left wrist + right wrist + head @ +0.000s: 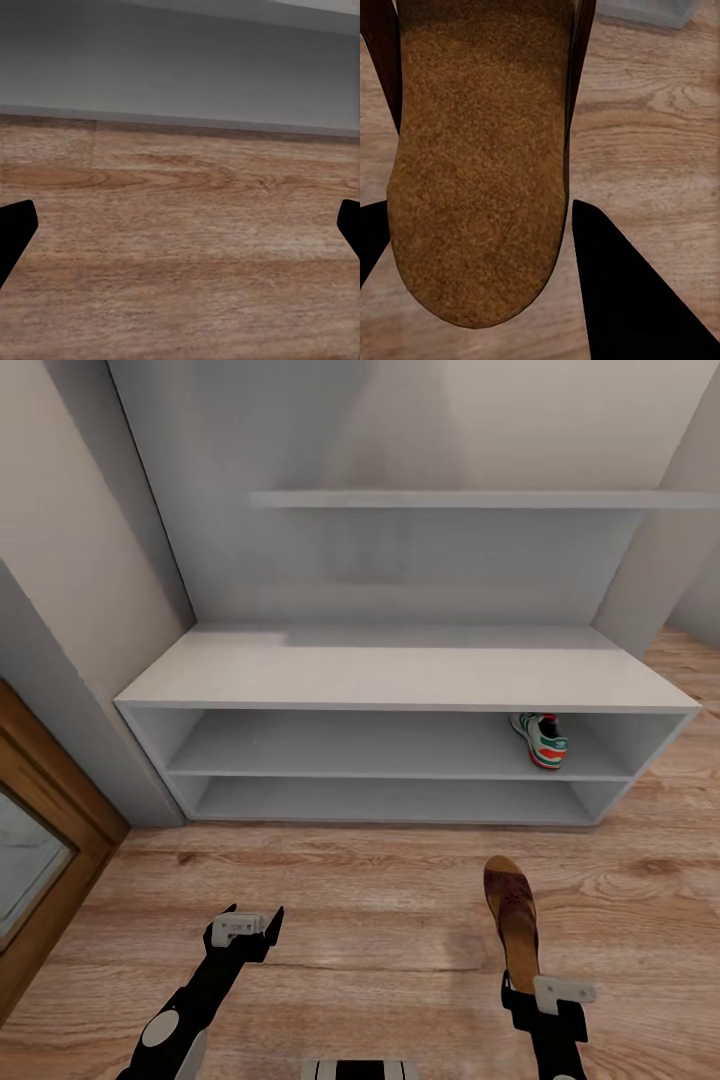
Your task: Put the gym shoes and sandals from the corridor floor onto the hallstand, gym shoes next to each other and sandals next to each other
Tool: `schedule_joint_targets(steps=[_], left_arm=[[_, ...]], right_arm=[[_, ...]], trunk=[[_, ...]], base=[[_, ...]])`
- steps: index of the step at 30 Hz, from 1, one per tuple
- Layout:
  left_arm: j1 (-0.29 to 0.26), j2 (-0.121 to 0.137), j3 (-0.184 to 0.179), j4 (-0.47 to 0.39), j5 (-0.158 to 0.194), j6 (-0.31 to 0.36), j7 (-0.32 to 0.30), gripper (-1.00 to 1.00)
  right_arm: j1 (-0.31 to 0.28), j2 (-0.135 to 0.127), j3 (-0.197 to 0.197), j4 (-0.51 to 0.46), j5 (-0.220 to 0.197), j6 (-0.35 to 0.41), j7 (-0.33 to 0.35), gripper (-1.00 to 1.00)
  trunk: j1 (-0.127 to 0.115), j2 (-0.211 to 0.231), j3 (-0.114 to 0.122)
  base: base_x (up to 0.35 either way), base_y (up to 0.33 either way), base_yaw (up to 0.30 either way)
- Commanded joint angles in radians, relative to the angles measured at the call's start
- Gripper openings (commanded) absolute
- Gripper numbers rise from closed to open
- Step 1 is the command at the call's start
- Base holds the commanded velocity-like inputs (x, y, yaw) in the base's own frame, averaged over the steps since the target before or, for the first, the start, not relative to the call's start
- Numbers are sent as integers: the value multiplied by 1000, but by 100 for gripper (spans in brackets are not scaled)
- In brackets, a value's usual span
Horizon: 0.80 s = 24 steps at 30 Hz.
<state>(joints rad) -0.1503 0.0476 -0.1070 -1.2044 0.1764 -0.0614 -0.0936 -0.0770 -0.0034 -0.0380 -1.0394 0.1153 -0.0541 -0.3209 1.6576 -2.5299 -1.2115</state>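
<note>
Wood-plank floor (380,930) fills the lower half of the head view, with the pale-grey rack (400,680) against the wall above it.

At lower right of that view the right gripper (522,988) holds a sandal (512,920) by its heel end. The sandal points away from the gripper toward the rack, its toe end up in the frame, well short of the rack's base. In the right wrist view the tan footbed (480,150) sits between the two dark fingers (622,292), which stand close against the heel on either side; the jaws are closed down to the sandal's width. The dark maroon rim of the sandal shows along the footbed's edges, and a corner of the rack (649,11) appears at the upper right of that frame. Whether the sandal is lifted off the floor or resting on it, I cannot tell.

At lower left of the head view the left gripper (255,920) is over bare floor, well apart from the sandal. In the left wrist view its fingertips (15,232) sit at the far left and right edges of the frame, so the jaws are spread wide with nothing between them but floor, and the rack's lower front runs across the top of that frame.

One gym shoe (541,739) lies on the rack's upper open shelf, toward the right end, up and slightly right of the sandal. A brown door frame (50,840) stands at the left edge.
</note>
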Motion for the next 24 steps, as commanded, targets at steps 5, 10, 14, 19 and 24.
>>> schedule_joint_targets(steps=[5,10,14,19,24], left_arm=[[0,0,0,-1,0,0,0,100],[0,0,0,-1,-1,0,0,100],[0,0,-2,-1,0,0,0,100],[0,-1,-3,-1,-1,0,0,100],[0,-1,-4,-1,-1,0,0,100]], right_arm=[[-3,4,5,7,-2,-2,2,-100],[-7,8,11,2,-3,6,5,-100],[-32,23,35,-51,-3,78,5,-100],[-64,27,46,-114,-5,164,7,-100],[-80,26,50,-135,-9,203,8,-100]], trunk=[[0,0,0],[0,0,0],[0,0,0],[0,0,0],[0,0,0]], base=[[0,0,0],[0,0,0],[0,0,0],[0,0,0],[0,0,0]])
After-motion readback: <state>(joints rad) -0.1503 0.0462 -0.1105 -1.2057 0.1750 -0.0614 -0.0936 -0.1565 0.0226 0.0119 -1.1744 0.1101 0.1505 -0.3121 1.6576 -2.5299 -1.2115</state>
